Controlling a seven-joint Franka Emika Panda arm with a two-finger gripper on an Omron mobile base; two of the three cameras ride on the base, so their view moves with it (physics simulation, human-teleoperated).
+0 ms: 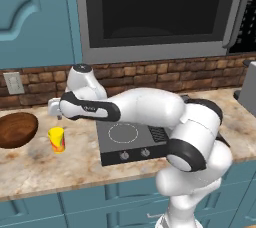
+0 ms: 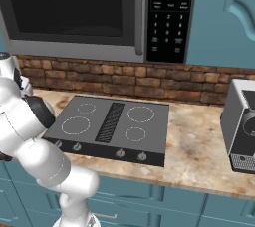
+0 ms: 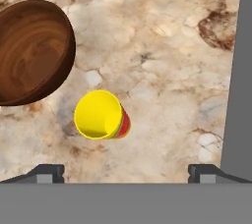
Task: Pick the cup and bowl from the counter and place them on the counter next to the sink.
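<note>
fingertips (image 3: 49,173) of the pincer (image 3: 126,174) are seen spread wide at the bottom of the hand view, with nothing pinched between them. the cup (image 3: 100,115) is seen from above between the tips but further down, standing upright on the counter (image 3: 162,61), apart from both. the bowl (image 3: 30,51) is set just beside the cup, toward the counter's far left end, not touching it. the cup (image 1: 57,139) is placed about midway between the counter's front and back edges, left of the stovetop (image 1: 131,142). neither item is judged to have been lifted; both picks and both placements beside the sink remain to be done. keypad markings on the microwave (image 2: 169,14) are too small to be read.
</note>
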